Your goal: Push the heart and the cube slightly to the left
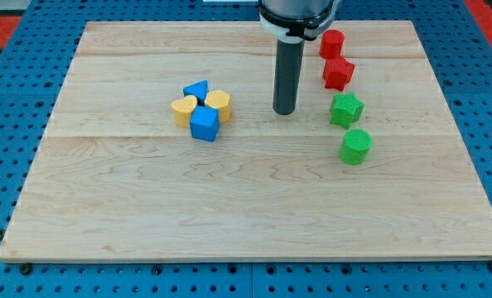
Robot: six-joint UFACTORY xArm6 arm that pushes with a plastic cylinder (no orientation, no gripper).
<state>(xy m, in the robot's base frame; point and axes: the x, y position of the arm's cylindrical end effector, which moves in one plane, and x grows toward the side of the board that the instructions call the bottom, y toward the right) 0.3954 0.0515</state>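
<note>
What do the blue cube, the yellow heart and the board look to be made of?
Blue cube and yellow heart: probably plastic, matte, in solid even colour with no grain; the exact kind cannot be told. Board: pale wood, going by its grain lines and plank seams, with a smooth, low-sheen finish.

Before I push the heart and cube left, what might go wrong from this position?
1. My tip stands to the view's right of a tight cluster. The yellow heart sits on the far side, so a straight leftward push would likely meet the other yellow block first.
2. The blue cube touches its neighbours, so the blue triangle may get dragged along.
3. An off-centre push could spin the cube rather than slide it.
</note>
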